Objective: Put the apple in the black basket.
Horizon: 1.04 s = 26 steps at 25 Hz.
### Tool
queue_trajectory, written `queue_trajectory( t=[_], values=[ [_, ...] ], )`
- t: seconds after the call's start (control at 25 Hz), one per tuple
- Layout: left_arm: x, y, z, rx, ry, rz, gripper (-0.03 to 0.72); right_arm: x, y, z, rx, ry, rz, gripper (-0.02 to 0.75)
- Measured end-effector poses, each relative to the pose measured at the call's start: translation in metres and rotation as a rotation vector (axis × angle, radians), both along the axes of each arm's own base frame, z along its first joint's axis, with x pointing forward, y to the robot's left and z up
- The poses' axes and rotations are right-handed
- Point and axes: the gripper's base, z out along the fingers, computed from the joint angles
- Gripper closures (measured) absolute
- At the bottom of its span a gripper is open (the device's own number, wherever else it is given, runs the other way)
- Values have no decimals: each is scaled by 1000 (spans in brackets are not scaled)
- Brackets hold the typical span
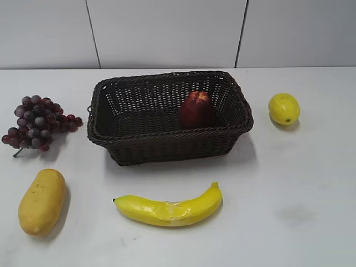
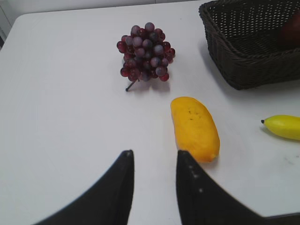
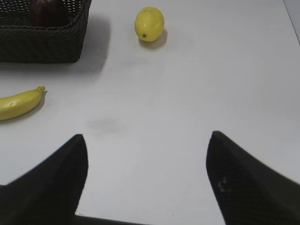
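Note:
The dark red apple (image 1: pixel 195 110) stands inside the black basket (image 1: pixel 139 147), at its right side. It shows through the basket's rim in the right wrist view (image 3: pixel 47 11) and faintly in the left wrist view (image 2: pixel 290 30). The basket also shows in the left wrist view (image 2: pixel 248 65) and the right wrist view (image 3: pixel 42 44). Neither gripper shows in the exterior view. My left gripper (image 2: pixel 153 157) is open and empty above the table near the orange-yellow fruit. My right gripper (image 3: pixel 147 140) is wide open and empty over bare table.
A bunch of purple grapes (image 1: pixel 38 122) lies left of the basket. An orange-yellow mango-like fruit (image 1: pixel 41 201) lies front left. A banana (image 1: pixel 169 208) lies in front of the basket. A yellow lemon (image 1: pixel 284 108) sits at the right.

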Motion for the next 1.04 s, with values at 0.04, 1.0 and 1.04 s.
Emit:
queue_trajectory(
  t=[0.04, 1.0, 1.04],
  values=[
    [0, 0, 0, 0, 0, 0, 452, 0, 0, 0, 0, 0, 0, 145],
    [0, 0, 0, 0, 0, 1, 452, -8, -1, 0, 10, -57, -164, 147],
    [0, 0, 0, 0, 0, 1, 452, -8, -1, 0, 10, -57, -164, 147]
  ],
)
